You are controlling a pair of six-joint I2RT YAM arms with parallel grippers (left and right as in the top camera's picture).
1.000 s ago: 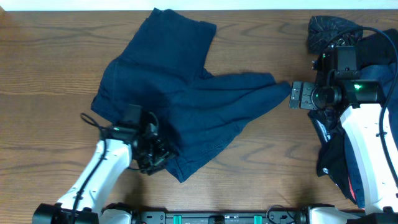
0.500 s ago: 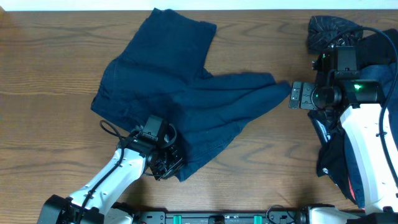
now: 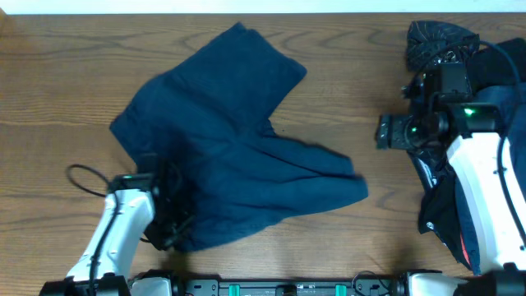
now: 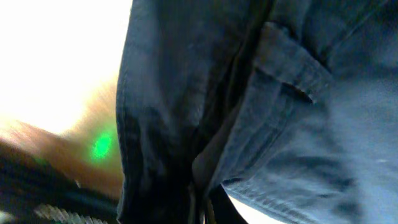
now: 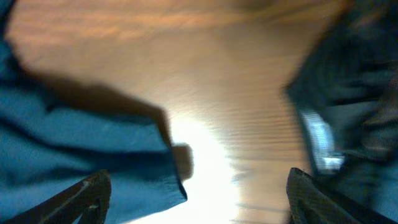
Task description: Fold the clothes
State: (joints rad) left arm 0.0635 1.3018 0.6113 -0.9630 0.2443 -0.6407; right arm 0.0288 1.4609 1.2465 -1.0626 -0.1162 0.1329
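Observation:
The handled piece of the clothes, a plain navy trouser-like garment (image 3: 230, 148), lies spread over the middle of the table. My left gripper (image 3: 168, 232) is shut on its front-left edge. In the left wrist view the navy cloth (image 4: 292, 81) fills the picture and bunches down into the shut left gripper (image 4: 202, 211). My right gripper (image 3: 385, 131) hovers open to the right of the garment, apart from its nearest tip. In the right wrist view the right gripper (image 5: 199, 199) has its fingers spread wide with nothing between them, and a navy hem (image 5: 81, 149) lies below on the left.
More clothes are piled at the right edge under the right arm: navy cloth (image 3: 497, 78) and a black piece with white print (image 3: 436, 37). The pile shows blurred in the right wrist view (image 5: 348, 93). Bare wooden table (image 3: 66, 74) surrounds the garment.
My left gripper closed on the garment's front edge and drew it left. The garment turned, its front shifting left and its back end right, its right tip pulling away from the right gripper, which stayed open and barely moved.

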